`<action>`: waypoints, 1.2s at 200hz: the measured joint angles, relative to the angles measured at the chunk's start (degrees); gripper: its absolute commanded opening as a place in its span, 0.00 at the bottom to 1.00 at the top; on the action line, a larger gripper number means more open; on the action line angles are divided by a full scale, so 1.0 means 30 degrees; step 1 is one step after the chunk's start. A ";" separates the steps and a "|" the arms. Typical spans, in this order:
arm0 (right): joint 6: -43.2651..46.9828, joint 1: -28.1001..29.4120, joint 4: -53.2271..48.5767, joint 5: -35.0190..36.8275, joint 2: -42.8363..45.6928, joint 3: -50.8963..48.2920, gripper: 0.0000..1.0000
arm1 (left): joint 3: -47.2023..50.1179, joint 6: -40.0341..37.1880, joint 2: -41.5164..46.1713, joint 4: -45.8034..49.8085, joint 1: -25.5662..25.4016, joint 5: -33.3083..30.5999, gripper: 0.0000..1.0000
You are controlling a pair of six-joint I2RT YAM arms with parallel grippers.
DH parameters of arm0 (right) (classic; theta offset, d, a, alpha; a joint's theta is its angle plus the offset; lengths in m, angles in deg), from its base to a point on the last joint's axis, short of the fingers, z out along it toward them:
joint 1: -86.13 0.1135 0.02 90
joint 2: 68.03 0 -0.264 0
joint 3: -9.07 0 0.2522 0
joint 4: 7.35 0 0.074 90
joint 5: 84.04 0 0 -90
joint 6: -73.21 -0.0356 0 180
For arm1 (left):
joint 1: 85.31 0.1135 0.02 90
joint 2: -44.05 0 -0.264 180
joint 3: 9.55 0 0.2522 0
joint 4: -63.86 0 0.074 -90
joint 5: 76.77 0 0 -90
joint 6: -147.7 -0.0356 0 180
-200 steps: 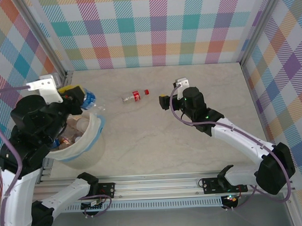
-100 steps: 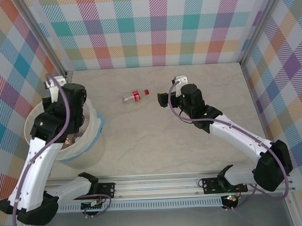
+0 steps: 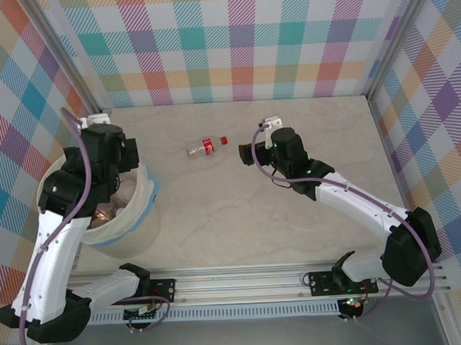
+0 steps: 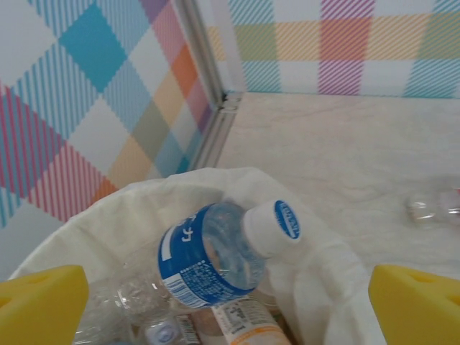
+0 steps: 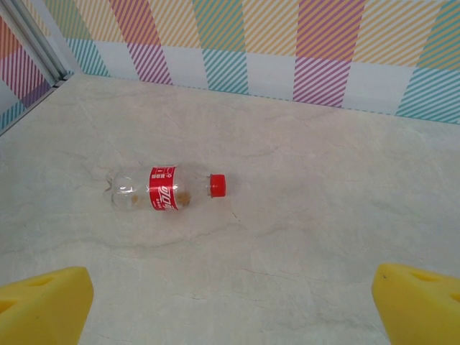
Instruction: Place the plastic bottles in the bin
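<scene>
My left gripper [image 3: 117, 165] hangs open over the bin [image 3: 145, 213], a cream-white tub with a white liner [image 4: 180, 188]. A blue-labelled plastic bottle [image 4: 212, 259] with a white cap lies loose inside, between my left gripper's [image 4: 230, 307] yellow fingertips [image 4: 43, 302] and touching neither. Other bottles lie under it, one with an orange label [image 4: 248, 323]. A red-labelled bottle [image 3: 205, 148] with a red cap lies on its side on the table. My right gripper [image 3: 246, 153] stands open just right of it. In the right wrist view this bottle [image 5: 165, 192] lies ahead of my right gripper [image 5: 230, 305], to the left.
Checked walls close the table off at the back and both sides, with a metal post [image 4: 215, 108] in the back left corner behind the bin. Bare marbled tabletop [image 3: 293, 223] stretches across the middle and right.
My left gripper has swung down over the bin and opened, letting the blue-labelled bottle go into it. My right gripper has edged slightly left towards the red-labelled bottle.
</scene>
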 measured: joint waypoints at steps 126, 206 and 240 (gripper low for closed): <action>0.0153 0.0000 -0.0015 0.0153 0.0029 -0.0007 1.00 | -0.0867 0.1472 -0.3417 -0.2623 0.4707 0.6674 1.00; 0.0131 0.0000 -0.0255 0.0226 0.1246 -0.0532 1.00 | 0.0073 0.2572 -0.4189 -0.3475 0.6513 1.2196 1.00; 0.0036 0.0000 -0.0306 0.0226 0.1705 -0.0867 1.00 | 0.0750 0.2572 -0.3133 -0.3337 0.6521 1.3304 1.00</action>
